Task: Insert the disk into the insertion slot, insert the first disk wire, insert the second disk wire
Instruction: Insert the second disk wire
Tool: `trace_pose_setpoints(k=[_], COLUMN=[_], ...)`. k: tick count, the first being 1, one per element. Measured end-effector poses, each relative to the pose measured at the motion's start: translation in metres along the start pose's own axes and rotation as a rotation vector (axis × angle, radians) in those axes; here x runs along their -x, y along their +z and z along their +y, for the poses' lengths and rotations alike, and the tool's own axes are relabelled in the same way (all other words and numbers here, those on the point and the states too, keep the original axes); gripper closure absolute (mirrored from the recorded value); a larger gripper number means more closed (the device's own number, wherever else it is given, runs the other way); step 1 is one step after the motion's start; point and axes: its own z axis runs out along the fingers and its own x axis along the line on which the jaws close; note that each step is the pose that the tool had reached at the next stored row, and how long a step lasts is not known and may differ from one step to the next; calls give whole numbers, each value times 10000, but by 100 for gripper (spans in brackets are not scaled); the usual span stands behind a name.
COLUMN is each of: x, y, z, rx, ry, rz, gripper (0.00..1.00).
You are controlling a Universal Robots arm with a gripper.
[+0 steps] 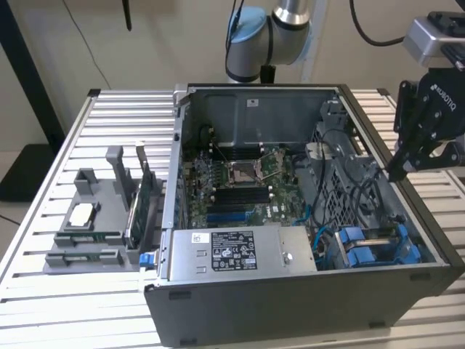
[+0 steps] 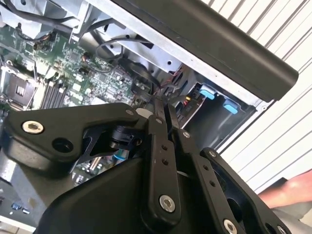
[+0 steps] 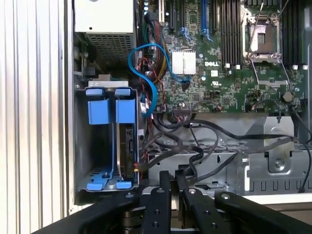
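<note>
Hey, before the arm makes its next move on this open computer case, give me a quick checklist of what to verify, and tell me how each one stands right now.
1. Gripper position: over the case wall on the exterior view's right, beside the drive cage. Ok.
2. Fingers: shut, close together in both wrist views. Ok.
3. Blue carriers: two, side by side in the drive cage. Whether they are fully seated, cannot tell.
4. Blue cable: loops between the motherboard and the cage. Whether its end is plugged in, cannot tell.
5. Person's hand: close beside the case in the second wrist view. Not ok.
</note>
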Motion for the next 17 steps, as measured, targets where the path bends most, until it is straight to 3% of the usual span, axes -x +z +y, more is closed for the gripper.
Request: trace_pose_setpoints(k=[12,17], x=[-5,-90], y=[-11,-17], z=[147,163], rx=[0,0], ry=[0,0], rz=[-1,0], gripper=[84,84])
